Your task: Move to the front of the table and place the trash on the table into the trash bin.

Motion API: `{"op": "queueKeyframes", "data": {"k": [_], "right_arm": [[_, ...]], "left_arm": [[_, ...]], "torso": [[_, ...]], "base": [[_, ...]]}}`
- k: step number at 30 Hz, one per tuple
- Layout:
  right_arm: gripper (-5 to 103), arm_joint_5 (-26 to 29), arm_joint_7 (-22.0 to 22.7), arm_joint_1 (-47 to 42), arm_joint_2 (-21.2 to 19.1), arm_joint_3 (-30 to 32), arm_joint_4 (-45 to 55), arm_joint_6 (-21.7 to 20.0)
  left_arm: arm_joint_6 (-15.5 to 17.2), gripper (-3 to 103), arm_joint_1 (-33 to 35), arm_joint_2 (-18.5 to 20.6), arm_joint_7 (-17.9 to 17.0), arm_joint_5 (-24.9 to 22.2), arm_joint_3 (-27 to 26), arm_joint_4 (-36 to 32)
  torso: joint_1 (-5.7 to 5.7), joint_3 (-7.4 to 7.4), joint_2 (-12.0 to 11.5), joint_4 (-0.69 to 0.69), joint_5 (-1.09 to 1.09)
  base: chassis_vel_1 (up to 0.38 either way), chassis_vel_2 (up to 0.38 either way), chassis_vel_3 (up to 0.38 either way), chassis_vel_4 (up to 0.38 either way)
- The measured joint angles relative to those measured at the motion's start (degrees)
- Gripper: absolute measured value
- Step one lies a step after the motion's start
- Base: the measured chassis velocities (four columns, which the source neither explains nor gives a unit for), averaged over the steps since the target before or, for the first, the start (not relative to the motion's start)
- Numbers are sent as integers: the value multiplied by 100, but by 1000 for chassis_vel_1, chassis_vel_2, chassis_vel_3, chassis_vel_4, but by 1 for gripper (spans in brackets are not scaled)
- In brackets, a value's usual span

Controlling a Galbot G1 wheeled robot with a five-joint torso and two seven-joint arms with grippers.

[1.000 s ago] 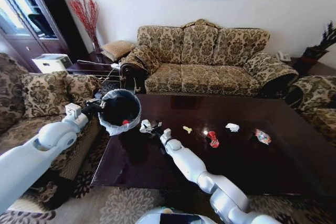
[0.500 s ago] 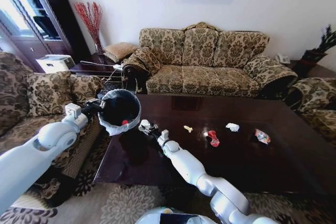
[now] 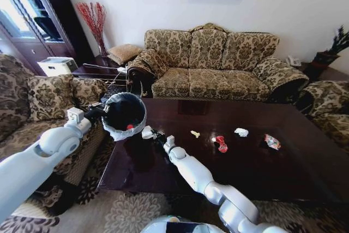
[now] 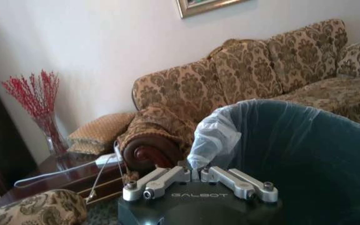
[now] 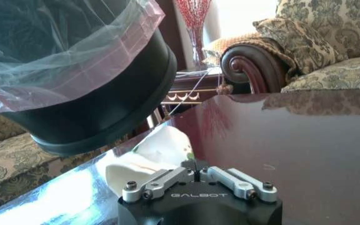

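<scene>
Head view: the left pincer [image 3: 104,110] grips the left rim of the bin [image 3: 125,115], holding it tipped with its mouth toward the table [image 3: 180,159], just off the table's left end. Something small and red lies inside the black bin; what it is cannot be told. The right pincer [image 3: 151,133] sits over the table's left part, pinching a white paper wad [image 3: 146,132], with the bin mouth just beside it, to its left and slightly higher. Judged from this, the coming move turns on that short gap: the wad has to go left and up over the lower rim. Well apart to the right on the table lie a yellowish scrap [image 3: 194,133], a red wrapper [image 3: 221,143], a second white wad [image 3: 241,132] and a multicoloured wrapper [image 3: 271,142]; the right arm is the nearer one to all of them. Left wrist view: the left pincer [image 4: 199,172] is pressed together on the pale bag edge at the bin [image 4: 305,154] rim, the dark bin opening away beyond it. Right wrist view: the right pincer [image 5: 198,168] is closed on the white wad [image 5: 148,157], which bulges out past the fingertips; the bin [image 5: 92,98] hangs close above and ahead, its clear bag folded over the rim, its outer side facing the camera, the glossy table [image 5: 305,140] stretching off beside it.
</scene>
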Motion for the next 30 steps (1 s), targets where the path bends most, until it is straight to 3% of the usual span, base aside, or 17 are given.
{"op": "queueKeyframes", "data": {"k": [14, 20, 28, 30], "right_arm": [[-2, 68, -73, -109, 0, 8, 250, 90], [-2, -122, -308, -208, 0, 16, 481, 499], [10, -493, -467, -334, 0, -72, 684, 654], [19, -732, -459, -368, 0, -72, 708, 684]], "left_arm": [[-14, 3, 0, -3, -6, -7, -8, 15], [-44, 3, 1, -11, 5, 8, -7, 45], [-64, 3, -11, -3, 12, 43, -9, 80], [-140, 3, -40, 34, 55, 261, -74, 224]], "torso": [[0, 0, 0, 1, 0], [0, 0, 0, 1, 0], [0, 0, 0, 1, 0], [0, 0, 0, 1, 0]], "base": [[0, 0, 0, 0], [0, 0, 0, 0], [0, 0, 0, 0], [0, 0, 0, 0]]}}
